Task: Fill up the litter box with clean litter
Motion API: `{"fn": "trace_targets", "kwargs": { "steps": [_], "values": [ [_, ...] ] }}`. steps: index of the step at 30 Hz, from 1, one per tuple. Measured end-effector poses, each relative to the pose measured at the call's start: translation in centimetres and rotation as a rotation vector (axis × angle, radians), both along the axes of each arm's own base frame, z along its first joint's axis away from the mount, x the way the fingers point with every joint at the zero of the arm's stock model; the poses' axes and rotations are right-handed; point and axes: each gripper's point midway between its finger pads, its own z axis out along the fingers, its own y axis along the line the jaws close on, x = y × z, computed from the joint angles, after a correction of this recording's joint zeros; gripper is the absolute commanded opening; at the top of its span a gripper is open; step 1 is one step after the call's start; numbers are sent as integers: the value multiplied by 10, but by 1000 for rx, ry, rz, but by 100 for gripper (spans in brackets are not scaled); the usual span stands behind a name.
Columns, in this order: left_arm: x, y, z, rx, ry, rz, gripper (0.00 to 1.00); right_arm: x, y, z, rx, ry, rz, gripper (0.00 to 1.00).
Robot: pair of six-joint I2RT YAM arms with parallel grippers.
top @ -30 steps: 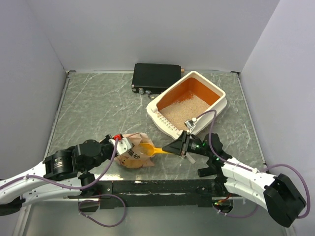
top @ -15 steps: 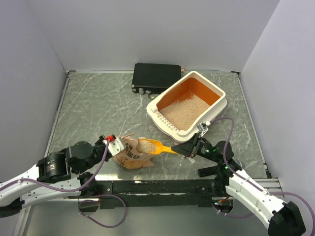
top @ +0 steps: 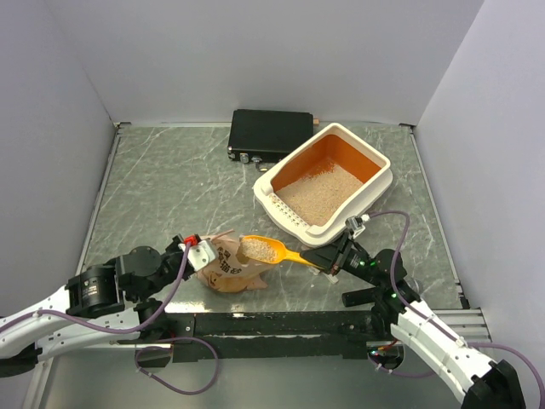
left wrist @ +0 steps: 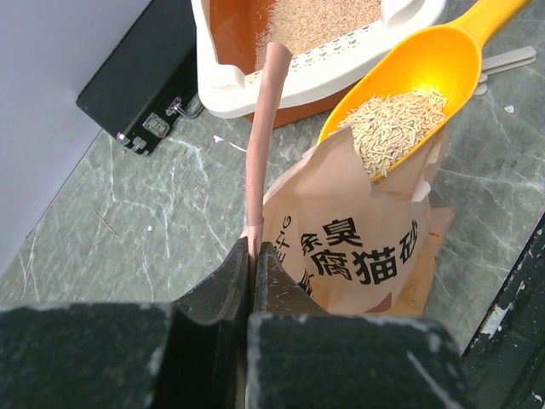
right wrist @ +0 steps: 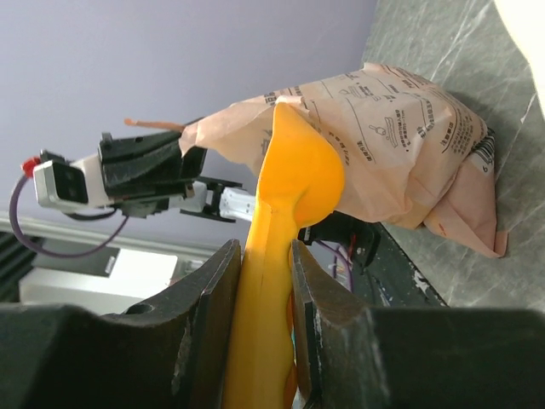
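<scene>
We see the clean litter [top: 319, 189] in two places: a thin bed of it lies in the litter box [top: 385, 173], which sits at about 1 o'clock on the table [top: 162, 187], and a small heap rides in the yellow scoop [top: 262, 249] at about 6 o'clock, right at the mouth of the paper bag [top: 223, 271]. The right gripper [right wrist: 262, 256] is clamped tight on the scoop's handle, and the left gripper [left wrist: 254, 251] is pinched together on a pink strip [left wrist: 266, 128] at the top of the bag, so it holds the bag up. We think the litter is light, dry and loose, so nobody can grab it, and it will slide out if the scoop tips. We think the best place to hold is the stiff handle, with the bowl kept flat on the way to 1 o'clock. The bag is soft and crumpled, so we think it may flop if let go. The table is smooth, dark green stone with pale veins, and we think dropped grains would roll on it. A black case [top: 271, 134] lies at 12 o'clock, just beside the box, and plain pale walls [top: 255, 60] stand on three sides
</scene>
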Motion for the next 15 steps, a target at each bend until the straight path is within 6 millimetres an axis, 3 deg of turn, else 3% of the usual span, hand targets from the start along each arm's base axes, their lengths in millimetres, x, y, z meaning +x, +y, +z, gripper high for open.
{"fn": "trace_targets", "kwargs": {
  "steps": [15],
  "values": [
    [3, 0, -2, -9, -12, 17, 1, -1, 0, -1, 35, 118, 3, 0]
  ]
}}
